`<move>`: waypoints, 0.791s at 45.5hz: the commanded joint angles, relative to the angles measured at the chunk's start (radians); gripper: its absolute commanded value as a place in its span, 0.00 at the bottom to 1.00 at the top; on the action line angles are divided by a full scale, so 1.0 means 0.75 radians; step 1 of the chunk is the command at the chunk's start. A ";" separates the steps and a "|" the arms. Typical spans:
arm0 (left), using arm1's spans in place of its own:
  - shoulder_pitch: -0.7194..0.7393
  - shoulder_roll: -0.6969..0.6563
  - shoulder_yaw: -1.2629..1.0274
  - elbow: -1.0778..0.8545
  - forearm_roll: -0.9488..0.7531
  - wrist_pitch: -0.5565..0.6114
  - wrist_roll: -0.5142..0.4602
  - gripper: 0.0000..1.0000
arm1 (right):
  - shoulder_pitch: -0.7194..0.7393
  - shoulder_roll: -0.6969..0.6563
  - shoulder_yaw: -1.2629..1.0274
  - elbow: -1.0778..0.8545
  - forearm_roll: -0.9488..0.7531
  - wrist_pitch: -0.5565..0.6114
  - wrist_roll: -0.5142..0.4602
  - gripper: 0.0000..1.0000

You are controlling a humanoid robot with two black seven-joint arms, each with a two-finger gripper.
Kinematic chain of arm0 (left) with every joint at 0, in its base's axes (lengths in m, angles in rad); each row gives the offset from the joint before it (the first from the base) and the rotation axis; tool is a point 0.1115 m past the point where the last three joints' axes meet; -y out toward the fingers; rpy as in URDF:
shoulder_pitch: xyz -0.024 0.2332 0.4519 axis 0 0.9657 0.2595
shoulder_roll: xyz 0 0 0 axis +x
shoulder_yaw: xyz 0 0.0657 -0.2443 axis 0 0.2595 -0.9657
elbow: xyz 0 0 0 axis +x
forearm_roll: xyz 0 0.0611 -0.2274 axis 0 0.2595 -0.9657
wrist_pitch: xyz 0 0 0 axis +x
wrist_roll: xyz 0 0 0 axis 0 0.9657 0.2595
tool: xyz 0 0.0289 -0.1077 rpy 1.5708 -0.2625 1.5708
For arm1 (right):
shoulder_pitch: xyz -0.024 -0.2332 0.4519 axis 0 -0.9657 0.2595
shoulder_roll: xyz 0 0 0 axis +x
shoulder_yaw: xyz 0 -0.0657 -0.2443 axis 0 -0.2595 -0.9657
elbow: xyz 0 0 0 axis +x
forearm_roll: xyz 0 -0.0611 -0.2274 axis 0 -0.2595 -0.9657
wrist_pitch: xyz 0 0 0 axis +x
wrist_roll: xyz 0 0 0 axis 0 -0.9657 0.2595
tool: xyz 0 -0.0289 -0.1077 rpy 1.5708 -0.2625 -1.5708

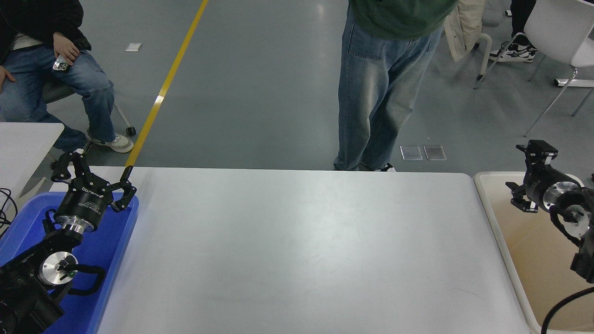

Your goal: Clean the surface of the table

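Bench top (297, 250) looks bare, so clearing prob. done. Left gripper (93, 178), jaws spread, parked at left edge; right gripper (526, 178) beyond right edge, jaws unclear.

The table surface (297, 250) lies bare from edge to edge, so a gripper could sweep across it anywhere between the two arms. Beneath the spread fingers of the left gripper (93, 178) sits a blue plastic tray (116, 260), its raised rim bounding the table's left side. The right gripper (526, 178) hangs above a beige bin (499, 222), whose wall stands just beside the table's right edge. Beyond the far edge, a standing person's jeans-clad legs (371, 102) block that side.
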 commanded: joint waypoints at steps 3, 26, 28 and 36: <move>0.000 -0.002 0.000 0.000 0.000 0.000 0.000 1.00 | 0.051 0.005 0.106 -0.008 0.086 0.256 0.060 1.00; 0.000 0.000 0.000 0.000 0.000 0.000 0.000 1.00 | -0.321 -0.034 0.501 0.880 0.085 -0.309 0.271 1.00; 0.000 0.000 0.000 0.000 0.000 0.000 0.000 1.00 | -0.344 -0.014 0.497 0.880 0.062 -0.309 0.275 1.00; 0.000 0.000 0.000 0.000 0.000 0.000 0.000 1.00 | -0.362 0.035 0.481 0.856 -0.003 -0.337 0.271 1.00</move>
